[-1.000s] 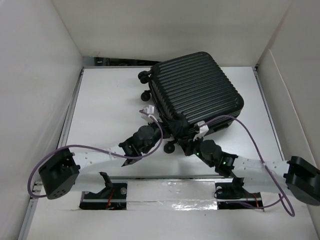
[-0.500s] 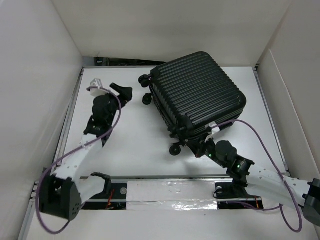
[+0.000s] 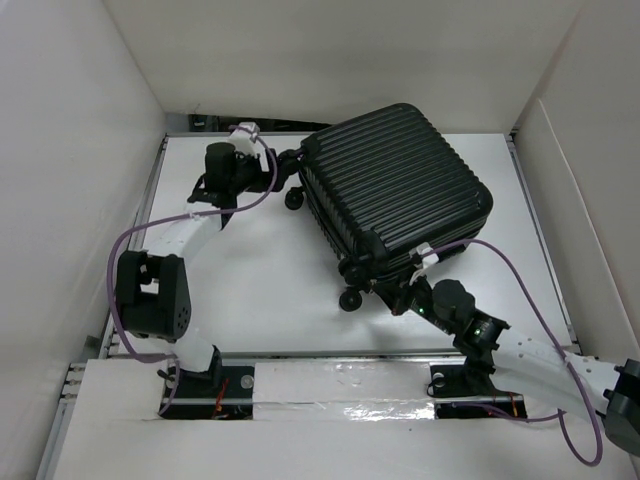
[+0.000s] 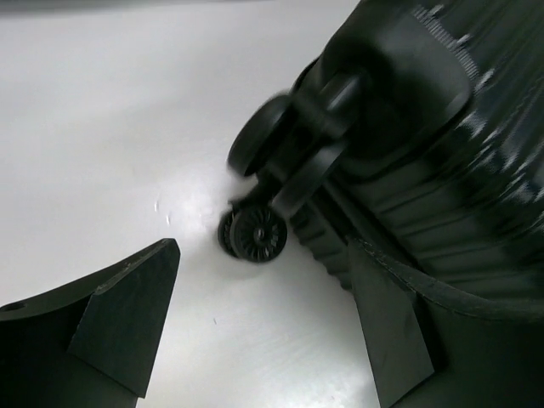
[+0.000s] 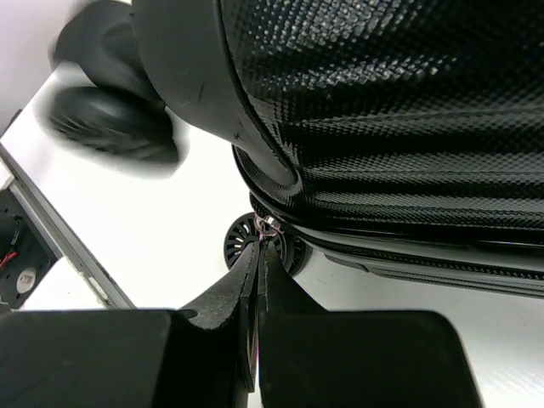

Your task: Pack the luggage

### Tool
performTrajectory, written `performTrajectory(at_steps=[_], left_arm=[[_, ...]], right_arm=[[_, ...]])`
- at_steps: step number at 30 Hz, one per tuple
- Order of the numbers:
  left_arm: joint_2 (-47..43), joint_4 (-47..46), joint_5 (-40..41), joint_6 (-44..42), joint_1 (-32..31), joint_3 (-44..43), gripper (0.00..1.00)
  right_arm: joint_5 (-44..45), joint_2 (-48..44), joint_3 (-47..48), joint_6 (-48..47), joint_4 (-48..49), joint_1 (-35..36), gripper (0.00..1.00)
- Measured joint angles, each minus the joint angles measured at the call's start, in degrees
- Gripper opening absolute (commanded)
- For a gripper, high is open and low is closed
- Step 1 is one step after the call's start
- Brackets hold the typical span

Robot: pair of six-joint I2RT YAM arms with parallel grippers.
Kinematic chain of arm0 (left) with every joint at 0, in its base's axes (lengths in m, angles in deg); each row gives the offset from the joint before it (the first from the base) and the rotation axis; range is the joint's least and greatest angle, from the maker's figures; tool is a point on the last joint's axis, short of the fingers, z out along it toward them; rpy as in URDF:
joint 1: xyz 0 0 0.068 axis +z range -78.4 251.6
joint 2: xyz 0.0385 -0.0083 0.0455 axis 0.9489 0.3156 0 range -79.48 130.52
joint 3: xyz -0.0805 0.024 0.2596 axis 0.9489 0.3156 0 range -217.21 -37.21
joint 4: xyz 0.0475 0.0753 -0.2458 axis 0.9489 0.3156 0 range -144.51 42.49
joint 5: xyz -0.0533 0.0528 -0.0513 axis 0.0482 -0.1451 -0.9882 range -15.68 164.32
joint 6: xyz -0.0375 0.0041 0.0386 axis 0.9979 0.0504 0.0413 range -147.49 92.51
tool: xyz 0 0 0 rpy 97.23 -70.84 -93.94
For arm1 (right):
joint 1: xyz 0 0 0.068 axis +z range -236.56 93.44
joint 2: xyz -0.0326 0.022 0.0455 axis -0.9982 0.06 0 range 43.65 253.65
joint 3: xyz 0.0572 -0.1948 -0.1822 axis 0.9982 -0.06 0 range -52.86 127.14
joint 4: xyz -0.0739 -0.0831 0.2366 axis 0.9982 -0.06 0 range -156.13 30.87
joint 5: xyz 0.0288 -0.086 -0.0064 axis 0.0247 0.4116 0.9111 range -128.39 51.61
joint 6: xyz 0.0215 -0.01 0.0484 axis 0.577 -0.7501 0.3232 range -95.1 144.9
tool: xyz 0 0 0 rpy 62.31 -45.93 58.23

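Observation:
The luggage [image 3: 395, 180], a black ribbed hard-shell suitcase, lies closed on the white table. My left gripper [image 3: 275, 170] is open and empty at its far-left corner, the jaws spread either side of a small black wheel [image 4: 255, 234], not touching it. My right gripper [image 3: 400, 297] is at the near corner, by the near wheels. In the right wrist view it [image 5: 260, 242] is shut on a small metal zipper pull [image 5: 266, 223] at the suitcase's seam [image 5: 382, 246]. The lining is hidden.
White walls enclose the table on the left [image 3: 70, 150], back and right [image 3: 590, 180]. The near table edge has a metal rail [image 3: 330, 355]. A purple cable [image 3: 520, 290] loops off the right arm beside the suitcase.
My left arm has swung from the suitcase's near corner out to the left and then up to its far-left wheels. My right gripper has stayed at the near corner.

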Motion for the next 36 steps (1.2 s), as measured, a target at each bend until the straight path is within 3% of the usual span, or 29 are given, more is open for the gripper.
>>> performTrajectory(at_steps=[9,20,21,24,25,27,28,29,33,36], left_arm=[[8.74,6.88,-4.87,-13.29,-1.33,-15.82,0.78],[21.99,15.34,-8.68,-17.94,-2.34,-27.21,0.69],[22.03,15.39,-8.72,-17.81,-2.36,-27.56,0.67],[22.05,14.29,-9.49,-16.44,-2.80,-27.89,0.43],[22.05,14.01,-9.70,-16.04,-2.86,-27.91,0.29],[22.05,13.57,-9.90,-15.10,-2.86,-27.91,0.11],[22.05,13.53,-10.01,-14.75,-2.82,-27.91,0.11],[22.05,13.53,-10.05,-14.53,-2.82,-27.91,0.01],[21.99,13.31,-9.68,-14.21,-2.84,-27.67,0.00],[19.63,8.04,-7.76,-12.63,-2.95,-22.23,0.00]], right_arm=[[-1.57,0.28,-0.07,-0.72,0.24,-0.66,0.00],[-3.39,0.74,-0.07,-1.09,0.50,-1.68,0.00],[-3.56,0.70,-0.07,-1.07,0.46,-1.79,0.00],[-3.82,0.66,-0.07,-1.09,0.46,-2.03,0.00],[-3.98,0.66,-0.07,-1.07,0.46,-2.21,0.00],[-4.46,0.66,-0.07,-1.07,0.44,-2.60,0.00],[-4.61,0.61,-0.07,-1.07,0.39,-2.84,0.00],[-4.90,0.52,-0.07,-1.07,0.33,-3.08,0.00],[-6.36,-0.22,-0.07,-1.22,-0.37,-4.79,0.00],[-8.41,-0.24,0.02,-2.23,-1.03,-7.61,0.00]])
